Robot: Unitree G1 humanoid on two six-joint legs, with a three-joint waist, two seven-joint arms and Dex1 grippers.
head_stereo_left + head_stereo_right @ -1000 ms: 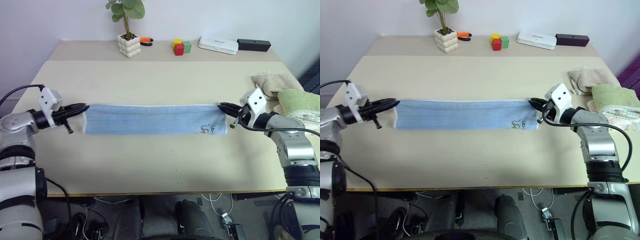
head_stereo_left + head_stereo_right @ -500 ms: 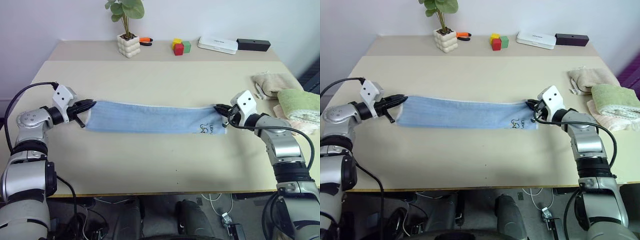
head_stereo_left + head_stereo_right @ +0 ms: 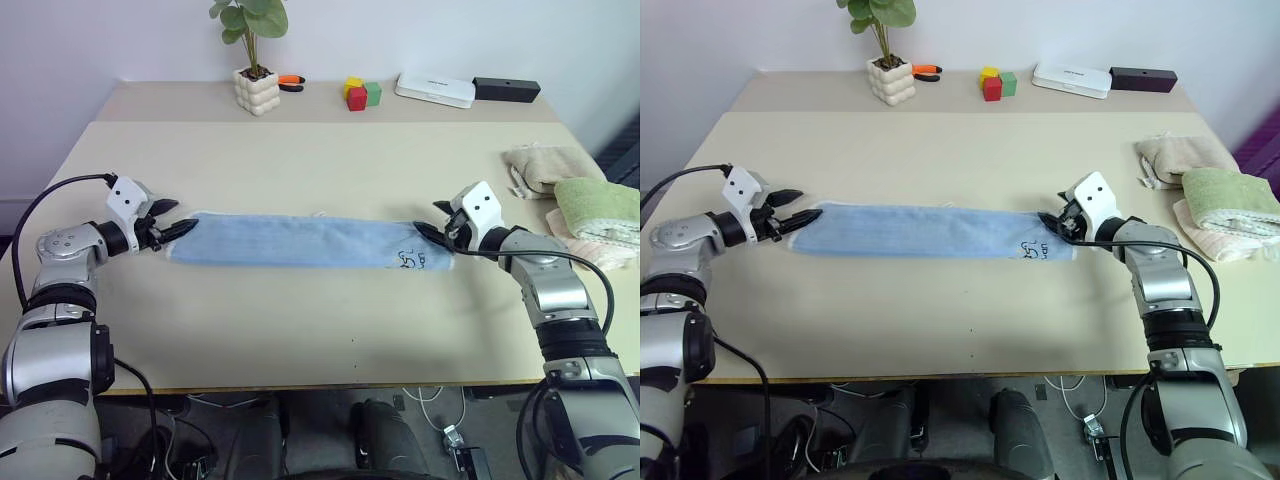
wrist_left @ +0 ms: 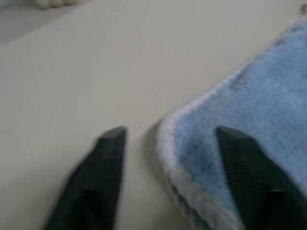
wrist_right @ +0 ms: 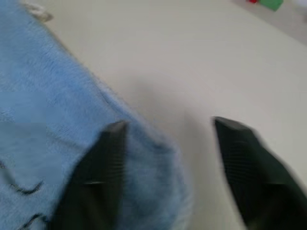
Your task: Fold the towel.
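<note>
The towel [image 3: 310, 241], light blue with a pale hem, lies flat on the table as a long folded strip. A small dark scribble [image 3: 412, 260] marks its right end. My left gripper [image 3: 180, 218] stands open at the strip's left end. In the left wrist view the hemmed corner [image 4: 192, 158] rests between the two black fingers [image 4: 108, 148], with the blue cloth reaching in under the right one. My right gripper [image 3: 428, 220] is open at the right end. There the blue cloth [image 5: 57, 115] reaches in under one finger [image 5: 103, 158], and the other finger [image 5: 240, 153] stands over bare table.
A beige towel [image 3: 545, 165] and a green towel [image 3: 600, 205] are piled at the table's right edge. Along the back stand a potted plant [image 3: 258, 90], an orange tool [image 3: 292, 81], coloured blocks [image 3: 362, 94], a white box [image 3: 436, 90] and a black box [image 3: 507, 90].
Both grippers have opened and let go of the towel's ends. The strip, held stretched above the table before, now lies on it, and both hands have come lower and closer together.
</note>
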